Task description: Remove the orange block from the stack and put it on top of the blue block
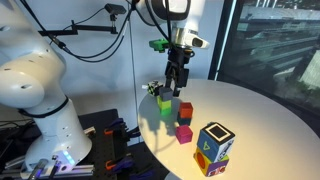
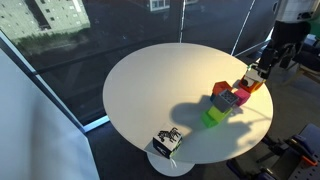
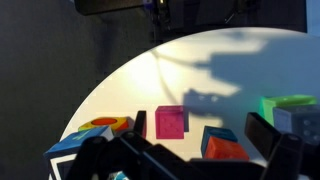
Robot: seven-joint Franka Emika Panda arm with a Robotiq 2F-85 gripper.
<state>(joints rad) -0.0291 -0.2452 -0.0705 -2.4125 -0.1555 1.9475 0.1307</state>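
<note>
Orange block (image 1: 185, 108) sits mid-bench (image 1: 262, 118), just right of the green block (image 1: 165, 103) and well apart from the patterned cube (image 1: 215, 145). Tool (image 1: 178, 87) hovers above it, fingers spread, holding nothing.

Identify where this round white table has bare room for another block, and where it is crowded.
Widest bare patch: the round white table's half away from the blocks, bordered only by its rim. A narrower strip lies between the large patterned cube and the green cube. Crowded: green cube, magenta cube and orange-red cube clustered by the gripper.
</note>
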